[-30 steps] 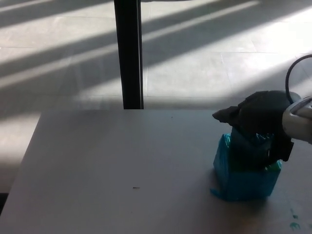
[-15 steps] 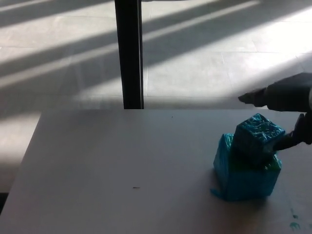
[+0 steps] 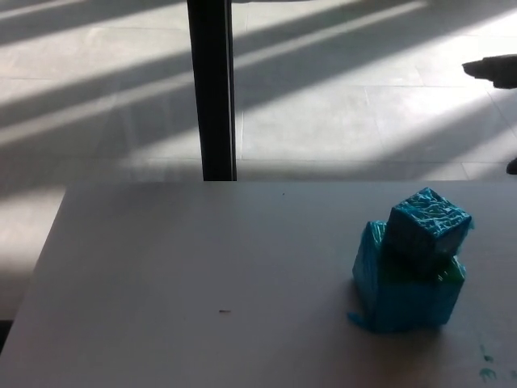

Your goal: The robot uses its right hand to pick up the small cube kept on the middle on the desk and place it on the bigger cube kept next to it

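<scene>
Right hand [image 3: 494, 70] is cut off at the far right edge, only a dark tip showing, so its fingers can't be read. Small cube [image 3: 428, 223] sits tilted atop the bigger cube [image 3: 406, 293] on the table [image 3: 178, 275].

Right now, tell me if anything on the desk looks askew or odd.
The small cube sits rotated, corner-on, atop the bigger cube, overhanging toward its right rear. The bigger cube's wrapping looks crumpled. Small teal flecks mark the desk.

Small cube [image 3: 428, 224] atop bigger cube [image 3: 406, 293], right hand [image 3: 494, 70] apart, white desk [image 3: 186, 275]
</scene>
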### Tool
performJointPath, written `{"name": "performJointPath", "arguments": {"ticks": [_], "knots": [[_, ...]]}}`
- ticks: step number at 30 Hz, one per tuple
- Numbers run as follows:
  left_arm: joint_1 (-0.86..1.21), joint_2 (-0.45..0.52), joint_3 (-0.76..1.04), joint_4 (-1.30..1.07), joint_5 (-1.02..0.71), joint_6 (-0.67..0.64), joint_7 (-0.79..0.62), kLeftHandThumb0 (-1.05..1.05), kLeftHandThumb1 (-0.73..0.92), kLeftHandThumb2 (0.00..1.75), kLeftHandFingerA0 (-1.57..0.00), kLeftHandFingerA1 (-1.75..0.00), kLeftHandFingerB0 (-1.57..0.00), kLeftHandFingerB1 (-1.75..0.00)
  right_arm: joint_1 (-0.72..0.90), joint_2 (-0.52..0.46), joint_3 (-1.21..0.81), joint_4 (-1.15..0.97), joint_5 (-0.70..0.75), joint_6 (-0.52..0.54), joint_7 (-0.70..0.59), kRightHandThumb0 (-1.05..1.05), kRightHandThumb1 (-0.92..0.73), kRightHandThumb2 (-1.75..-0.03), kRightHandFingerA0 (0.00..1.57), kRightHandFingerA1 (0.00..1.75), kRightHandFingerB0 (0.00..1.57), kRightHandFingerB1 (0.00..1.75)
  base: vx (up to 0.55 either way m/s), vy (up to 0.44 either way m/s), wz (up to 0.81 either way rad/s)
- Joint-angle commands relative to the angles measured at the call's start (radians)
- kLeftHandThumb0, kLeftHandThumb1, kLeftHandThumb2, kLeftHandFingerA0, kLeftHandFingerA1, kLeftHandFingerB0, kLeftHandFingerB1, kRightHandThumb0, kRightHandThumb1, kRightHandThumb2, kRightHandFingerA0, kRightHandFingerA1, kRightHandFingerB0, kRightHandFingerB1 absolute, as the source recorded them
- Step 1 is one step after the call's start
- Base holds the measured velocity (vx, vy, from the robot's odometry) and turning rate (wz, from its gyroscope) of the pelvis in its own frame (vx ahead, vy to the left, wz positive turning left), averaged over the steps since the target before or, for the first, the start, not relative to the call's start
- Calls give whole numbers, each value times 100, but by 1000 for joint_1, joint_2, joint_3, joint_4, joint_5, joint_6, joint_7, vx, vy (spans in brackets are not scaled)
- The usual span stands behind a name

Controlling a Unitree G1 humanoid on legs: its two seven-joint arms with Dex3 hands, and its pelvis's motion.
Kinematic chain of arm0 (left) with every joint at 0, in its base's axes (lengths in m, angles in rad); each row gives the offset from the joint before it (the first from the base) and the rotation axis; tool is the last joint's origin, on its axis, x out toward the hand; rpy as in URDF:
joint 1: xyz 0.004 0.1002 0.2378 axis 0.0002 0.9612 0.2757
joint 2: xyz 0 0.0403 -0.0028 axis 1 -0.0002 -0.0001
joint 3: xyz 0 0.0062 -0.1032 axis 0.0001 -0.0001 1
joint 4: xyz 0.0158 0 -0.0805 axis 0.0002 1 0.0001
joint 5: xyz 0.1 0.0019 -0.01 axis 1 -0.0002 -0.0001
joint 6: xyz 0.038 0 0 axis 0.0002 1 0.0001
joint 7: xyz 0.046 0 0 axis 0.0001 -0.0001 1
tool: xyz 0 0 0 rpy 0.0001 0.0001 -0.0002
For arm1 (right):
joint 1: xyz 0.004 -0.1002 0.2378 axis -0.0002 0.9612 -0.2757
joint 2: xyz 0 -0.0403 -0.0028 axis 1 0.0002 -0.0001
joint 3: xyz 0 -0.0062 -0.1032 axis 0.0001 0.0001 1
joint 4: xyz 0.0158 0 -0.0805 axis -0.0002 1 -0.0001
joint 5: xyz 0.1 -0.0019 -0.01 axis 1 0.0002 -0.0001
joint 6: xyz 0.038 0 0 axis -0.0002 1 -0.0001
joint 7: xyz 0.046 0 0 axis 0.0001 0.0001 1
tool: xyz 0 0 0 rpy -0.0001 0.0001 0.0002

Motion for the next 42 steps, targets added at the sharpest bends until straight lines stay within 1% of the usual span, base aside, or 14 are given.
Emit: {"name": "performJointPath", "arguments": {"ticks": [1,17,18,24,25,27,32,33,34,35,37,38,40,42], "knots": [[11,8,-19,-1,13,-14,7,-79,80,64,-36,-54,-40,-43,31,-65,-59,7,49,-10,-53,-89,-51,-81,0,4,0,0,0,0,0],[23,9,-3,6,-12,-15,-2,-77,79,64,-40,-55,-39,-44,508,-220,-642,212,180,16,-426,-65,-66,-60,0,18,12,33,0,0,0],[23,10,-4,5,-12,-14,-3,-78,79,64,-39,-54,-39,-45,547,-202,-674,217,181,17,-462,-66,-49,-87,0,35,10,45,0,0,0],[14,8,21,11,-38,12,-10,-76,76,63,-38,-58,-39,-47,749,-13,-830,204,238,-13,-622,-80,-56,-90,7,76,20,62,0,0,0],[18,4,21,7,-38,9,-9,-77,61,104,-36,-63,-29,-54,758,11,-840,223,244,-12,-650,-76,-69,-60,8,108,33,64,0,0,0],[24,3,-10,-2,-4,-1,9,-79,79,64,-33,-53,-41,-42,780,72,-855,288,256,-20,-734,-73,-69,-60,15,105,36,62,0,0,0],[19,-5,6,6,-19,4,8,-76,78,64,-38,-53,-41,-43,827,229,-909,307,306,-17,-843,-58,-69,-60,35,97,44,56,0,0,0],[18,-6,1,9,-13,-3,12,-75,62,105,-32,-60,-33,-54,828,255,-920,322,320,-15,-857,-57,-69,-60,41,95,46,54,0,0,0],[18,-6,2,11,-15,-3,11,-75,62,105,-32,-60,-33,-54,827,269,-929,330,330,-16,-863,-57,-69,-60,41,95,46,54,0,0,0],[18,-5,4,8,-16,-2,8,-77,77,63,-33,-54,-40,-43,827,297,-945,331,350,-15,-870,-56,-70,-61,43,86,48,52,0,0,0],[23,-5,0,4,-13,-13,4,-77,78,63,-37,-54,-38,-45,820,380,-999,355,427,-37,-883,-48,-66,-60,58,86,53,51,0,0,0],[22,-7,8,8,-20,-13,1,-79,63,105,-36,-61,-31,-53,809,420,-1029,374,475,-61,-884,-45,-66,-60,63,92,55,51,0,0,0],[21,-7,8,10,-20,-13,4,-79,63,105,-36,-61,-31,-53,803,443,-1046,378,494,-63,-881,-45,-66,-60,63,92,55,51,0,0,0],[22,-4,-9,4,-2,-16,16,-78,79,64,-36,-54,-40,-43,802,483,-1037,378,492,-45,-872,-45,-70,-61,61,86,53,50,0,0,0]]}}
